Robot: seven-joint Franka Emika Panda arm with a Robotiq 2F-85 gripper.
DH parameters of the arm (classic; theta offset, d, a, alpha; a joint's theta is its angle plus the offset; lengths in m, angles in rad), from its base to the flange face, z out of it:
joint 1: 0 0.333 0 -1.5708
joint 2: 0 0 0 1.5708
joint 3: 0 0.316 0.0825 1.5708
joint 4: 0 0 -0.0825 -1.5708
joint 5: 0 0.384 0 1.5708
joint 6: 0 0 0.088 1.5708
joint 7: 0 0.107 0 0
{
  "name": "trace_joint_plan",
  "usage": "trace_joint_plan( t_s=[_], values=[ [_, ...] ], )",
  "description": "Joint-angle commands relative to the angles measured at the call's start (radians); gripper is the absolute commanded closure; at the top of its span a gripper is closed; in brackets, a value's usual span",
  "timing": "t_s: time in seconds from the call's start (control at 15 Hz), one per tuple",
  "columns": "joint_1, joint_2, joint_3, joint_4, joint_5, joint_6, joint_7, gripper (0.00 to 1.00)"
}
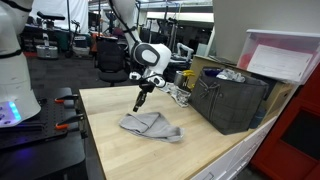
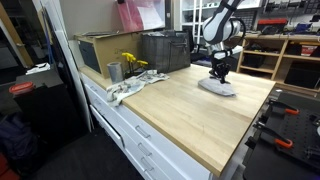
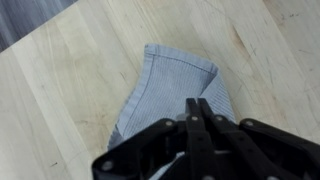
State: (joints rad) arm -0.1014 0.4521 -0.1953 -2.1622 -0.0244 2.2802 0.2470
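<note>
Grey cloth (image 1: 150, 124) is lying rumpled on the counter (image 1: 130, 152), near the black crate (image 1: 232, 102) but not touching it. The fingers (image 3: 192, 125) are pinched together on nothing, just above it. It looks soft, light and floppy, so I'd pinch a raised fold, not the flat middle.
</note>
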Motion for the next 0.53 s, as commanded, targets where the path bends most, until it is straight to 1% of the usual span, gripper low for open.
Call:
trace_joint_plan(
  t_s=[0.0, 0.47],
  values=[
    [0.008, -0.026, -0.011, -0.031, -0.016, -0.03, 0.034, 0.59],
    [0.005, -0.021, 0.007, -0.073, 0.038, -0.034, 0.069, 0.09]
  ],
)
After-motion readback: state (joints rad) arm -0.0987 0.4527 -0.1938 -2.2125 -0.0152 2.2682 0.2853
